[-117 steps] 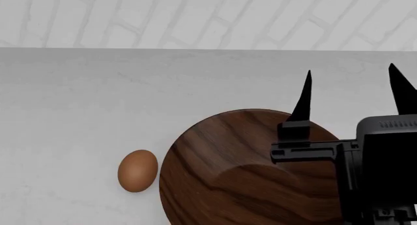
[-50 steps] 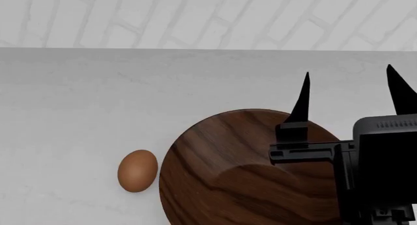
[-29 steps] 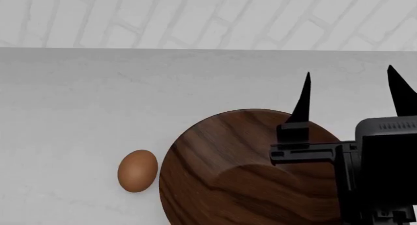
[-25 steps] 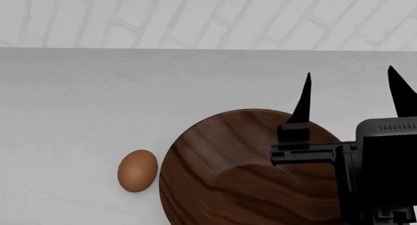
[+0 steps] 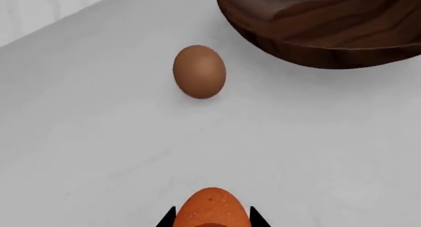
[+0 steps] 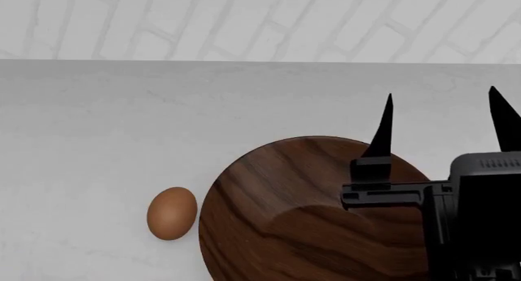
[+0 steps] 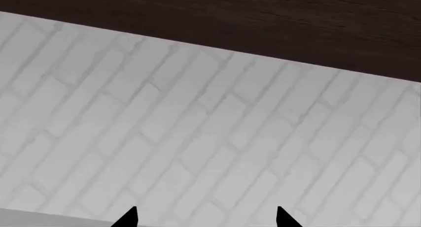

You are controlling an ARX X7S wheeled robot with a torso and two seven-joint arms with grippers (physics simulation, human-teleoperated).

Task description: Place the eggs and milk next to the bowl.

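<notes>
A brown egg [image 6: 172,213] lies on the white counter just left of the big dark-brown wooden bowl [image 6: 285,214]; both also show in the left wrist view, the egg [image 5: 199,71] and the bowl [image 5: 329,25]. My left gripper [image 5: 212,218] is shut on a second, orange-brown egg [image 5: 212,210] and holds it above the counter, short of the lying egg. It is out of the head view. My right gripper [image 6: 443,119] is open and empty, raised over the bowl's right side, pointing at the brick wall [image 7: 197,128]. The milk is out of view.
The white counter [image 6: 122,122] runs back to a white brick wall [image 6: 244,25]. A dark band [image 7: 263,20] crosses the right wrist view above the bricks.
My right gripper has sunk a little and drifted slightly right over the bowl. The egg and the bowl have not moved.
</notes>
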